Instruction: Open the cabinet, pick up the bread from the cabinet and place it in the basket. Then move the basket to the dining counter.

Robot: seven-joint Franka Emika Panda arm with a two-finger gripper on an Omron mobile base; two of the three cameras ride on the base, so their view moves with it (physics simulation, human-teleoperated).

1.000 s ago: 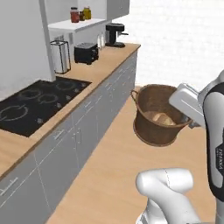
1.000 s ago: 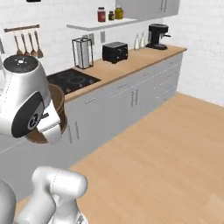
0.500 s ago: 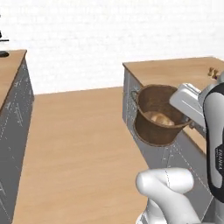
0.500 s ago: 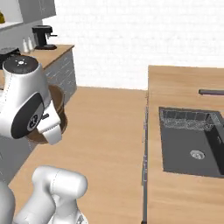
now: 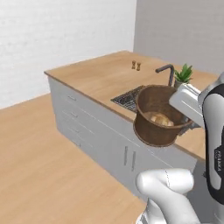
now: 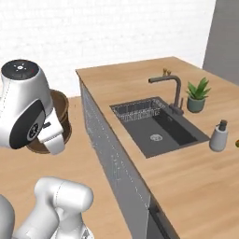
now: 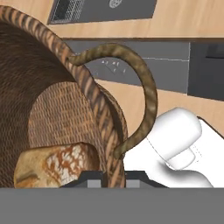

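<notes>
Up close, the end effector [image 7: 114,175] is clamped on the rim of the round brown woven basket [image 5: 157,114], one dark finger on each side of the wall, beside a loop handle [image 7: 131,83]. The basket hangs in the air, clear of the floor, with the crusty brown bread loaf [image 7: 54,164] lying inside. Beyond it stands the wide light-wood surface [image 6: 140,84], with its black inset sink [image 6: 158,126], black tap [image 6: 173,91], small potted plant [image 6: 197,94], and white brick wall [image 5: 61,30] behind.

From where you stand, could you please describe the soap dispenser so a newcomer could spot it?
Find the dining counter and its black sink. On the wood just past the basin's corner stands the soap dispenser, a pale grey bottle with a dark pump, unlike the leafy potted plant nearby.
</notes>
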